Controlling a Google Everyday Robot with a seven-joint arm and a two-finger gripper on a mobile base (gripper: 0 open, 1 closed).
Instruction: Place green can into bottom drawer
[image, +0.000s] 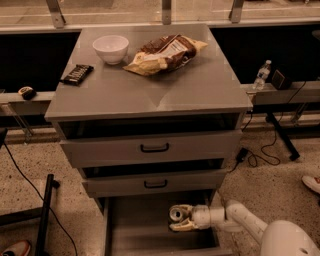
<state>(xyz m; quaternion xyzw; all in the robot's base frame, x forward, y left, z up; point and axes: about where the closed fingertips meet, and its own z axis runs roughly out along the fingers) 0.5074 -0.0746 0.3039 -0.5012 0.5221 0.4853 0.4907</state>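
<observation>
The green can (176, 213) shows its shiny silver top and sits between my gripper's fingers (181, 226). My gripper (179, 218) reaches in from the right on a white arm and is shut on the can. It holds the can inside the open bottom drawer (135, 235), near the drawer's right side, low over its grey floor. I cannot tell whether the can touches the floor.
Two upper drawers with black handles (154, 148) stand slightly open above. The cabinet top holds a white bowl (110, 48), a chip bag (165, 53) and a dark snack bar (76, 73). A water bottle (261, 75) stands on the right ledge. Cables lie on the floor at right.
</observation>
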